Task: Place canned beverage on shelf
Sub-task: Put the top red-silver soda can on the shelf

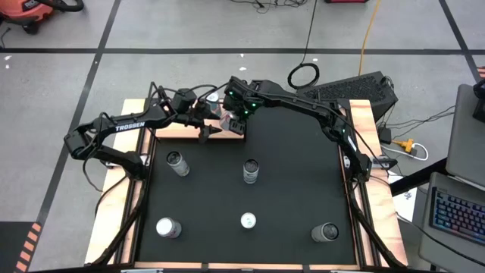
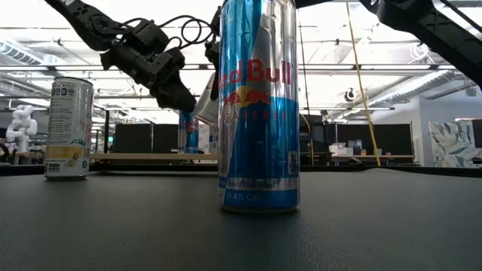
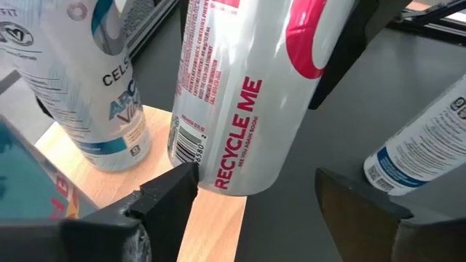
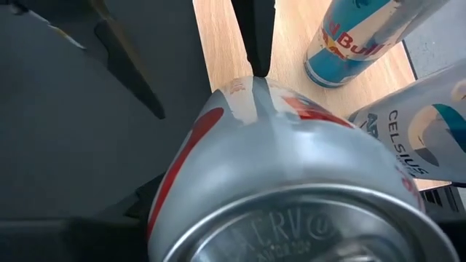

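Observation:
A silver can with red markings [image 3: 240,94] hangs tilted over the near edge of the light-wood shelf [image 3: 211,225] at the table's far side. My right gripper [image 1: 233,120] is shut on it. My left gripper [image 3: 255,196] is open, one finger on each side of the can's lower end; whether the finger nearest the can [image 3: 171,193] touches it, I cannot tell. On the shelf stand a Celsius can [image 3: 95,94] and a blue Red Bull can [image 4: 357,36]. My right gripper holds the silver can high on its body, near the end [image 4: 291,218] that faces its wrist camera. One dark finger [image 3: 335,51] lies against the can's side. It comes slanting down from the table's right. The can hangs tilted, lower end [image 3: 218,178] clear of the shelf.
On the black mat [image 1: 295,182] stand several cans: two in the middle row [image 1: 176,161] [image 1: 251,171] and three near the front [image 1: 168,227] [image 1: 248,221] [image 1: 326,232]. A further white-and-blue can [image 3: 429,145] is close beside my left gripper.

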